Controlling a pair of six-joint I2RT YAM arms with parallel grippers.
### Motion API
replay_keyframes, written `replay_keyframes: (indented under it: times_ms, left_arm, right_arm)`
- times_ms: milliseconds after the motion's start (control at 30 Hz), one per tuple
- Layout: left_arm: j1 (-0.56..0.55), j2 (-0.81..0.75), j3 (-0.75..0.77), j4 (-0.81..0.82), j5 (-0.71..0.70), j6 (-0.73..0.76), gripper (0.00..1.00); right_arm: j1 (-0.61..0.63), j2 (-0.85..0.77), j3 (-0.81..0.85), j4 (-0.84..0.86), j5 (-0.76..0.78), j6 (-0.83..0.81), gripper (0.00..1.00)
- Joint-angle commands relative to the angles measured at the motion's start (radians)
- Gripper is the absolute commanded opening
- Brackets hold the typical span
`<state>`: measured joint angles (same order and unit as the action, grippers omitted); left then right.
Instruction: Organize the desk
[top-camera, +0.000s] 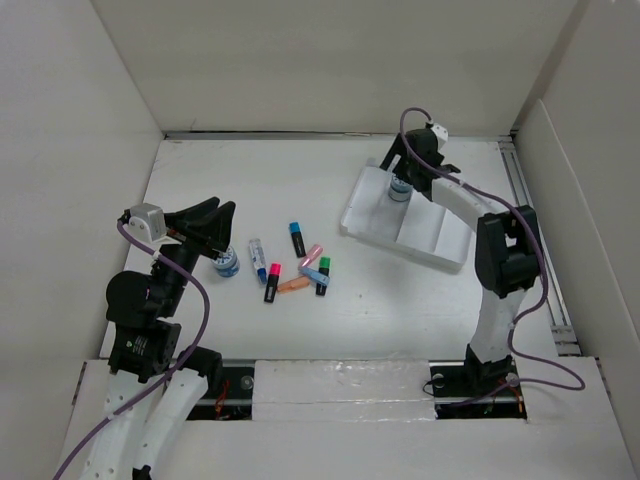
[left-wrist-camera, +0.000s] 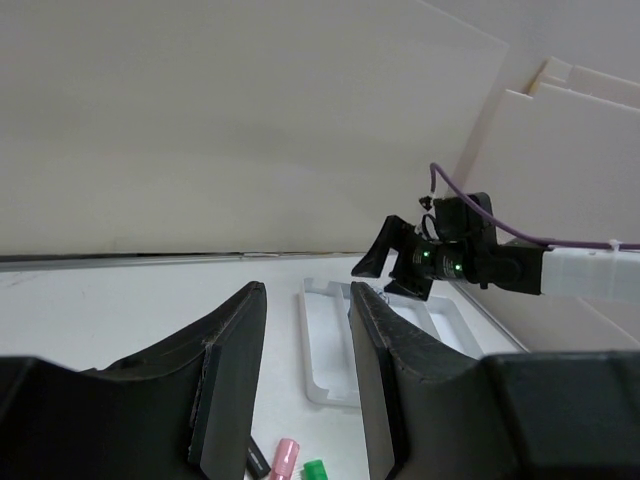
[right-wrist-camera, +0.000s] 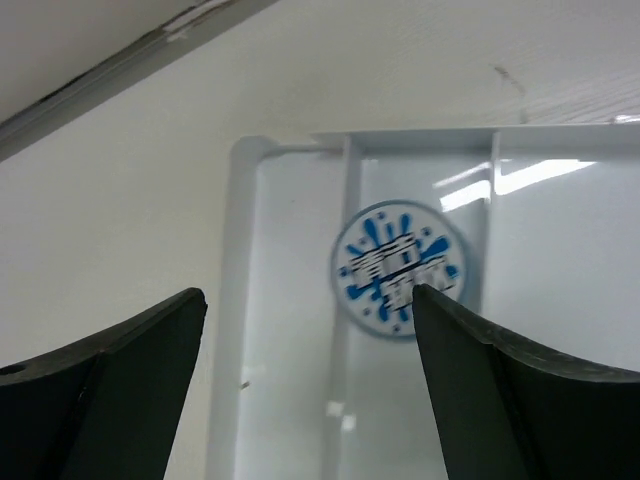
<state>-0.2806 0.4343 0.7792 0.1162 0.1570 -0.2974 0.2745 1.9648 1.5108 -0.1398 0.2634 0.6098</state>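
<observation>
With the right gripper (right-wrist-camera: 305, 390) spread wide over the blue-and-white round container (right-wrist-camera: 398, 270) resting in the white tray's (top-camera: 372, 225) end compartment on the desk (top-camera: 400, 300), toppling was judged possible should a finger clip it on withdrawal; the left gripper (top-camera: 222, 222) was seen partly open, empty.

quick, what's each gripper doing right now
left gripper: partly open, nothing between its fingers
right gripper: open above the round blue-and-white container in the tray, not holding it
</observation>
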Motion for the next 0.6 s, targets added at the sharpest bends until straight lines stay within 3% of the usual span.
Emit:
replay_keyframes:
  times_ms: [0, 33, 100, 133, 200, 233, 300, 333, 400, 433, 567]
  left_arm:
    - [-0.002, 0.003, 0.000, 0.050, 0.006, -0.006, 0.35]
    - [-0.002, 0.000, 0.002, 0.051, 0.006, -0.008, 0.35]
    - [-0.002, -0.015, -0.003, 0.053, -0.002, -0.009, 0.35]
    - [-0.002, -0.019, -0.004, 0.054, -0.026, -0.011, 0.34]
    - [-0.002, -0.040, -0.006, 0.051, -0.056, -0.019, 0.34]
    - [-0.002, -0.049, -0.012, 0.050, -0.074, -0.019, 0.34]
    - [-0.002, -0.077, -0.021, 0.060, -0.096, -0.019, 0.34]
    - [-0.002, -0.083, -0.026, 0.063, -0.126, -0.022, 0.35]
    - [-0.002, -0.094, -0.023, 0.051, -0.148, -0.029, 0.36]
    - [-0.002, -0.097, -0.018, 0.037, -0.198, -0.037, 0.36]
    - [-0.002, -0.132, -0.031, 0.045, -0.255, -0.046, 0.40]
  right_arm:
    - [0.086, -0.125, -0.021, 0.121, -0.050, -0.025, 0.88]
    - [0.109, -0.139, -0.033, 0.129, -0.103, -0.028, 0.56]
    - [0.197, -0.161, -0.072, 0.232, -0.232, -0.030, 0.13]
    - [0.234, -0.158, -0.070, 0.247, -0.290, -0.033, 0.00]
    - [0.366, -0.138, -0.046, 0.264, -0.348, -0.071, 0.00]
    - [0.412, -0.101, -0.028, 0.260, -0.352, -0.090, 0.03]
    - [0.498, -0.063, 0.008, 0.233, -0.352, -0.148, 0.20]
    - [0.570, -0.029, 0.043, 0.226, -0.352, -0.191, 0.49]
    - [0.629, 0.002, 0.068, 0.213, -0.374, -0.235, 0.70]
    - [0.653, 0.018, 0.086, 0.212, -0.377, -0.270, 0.85]
    - [0.773, 0.144, 0.207, 0.080, -0.339, -0.357, 0.94]
